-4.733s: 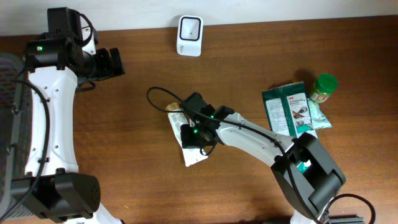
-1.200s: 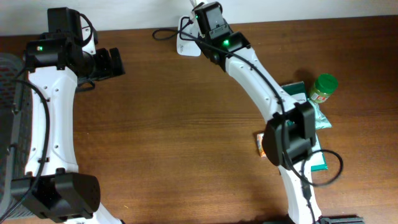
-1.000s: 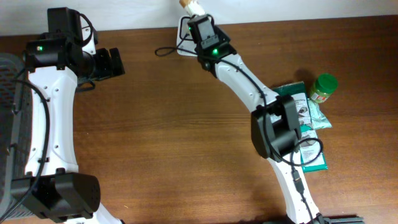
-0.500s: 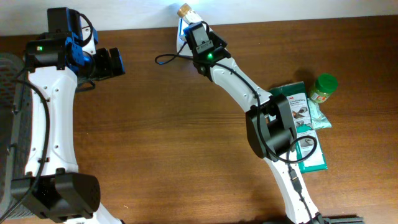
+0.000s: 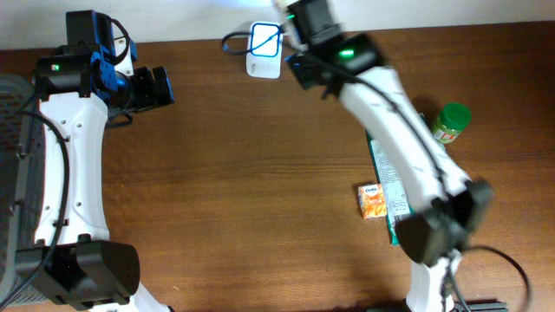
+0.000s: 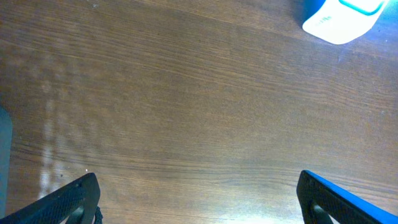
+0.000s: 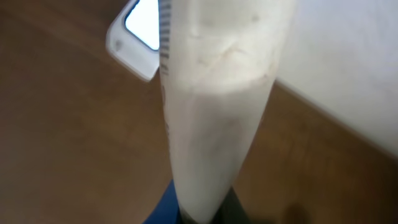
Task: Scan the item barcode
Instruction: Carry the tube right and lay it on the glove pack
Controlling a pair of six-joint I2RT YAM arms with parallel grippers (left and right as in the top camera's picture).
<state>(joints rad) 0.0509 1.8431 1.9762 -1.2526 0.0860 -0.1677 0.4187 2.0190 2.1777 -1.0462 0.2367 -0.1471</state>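
Gripping white squeeze tube in closed right fingers, near white blue-lit scanner. Nothing in wide-open left fingers.

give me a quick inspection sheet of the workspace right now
surface: brown wooden table
job's things: white squeeze tube in right hand, beside lit scanner
clutter: orange box, green-lidded jar, green packet partly under right arm
hands: left hand open, empty; right hand shut on white squeeze tube
cables: black cable looped by scanner
surroundings: white wall behind; grey mesh object at left edge
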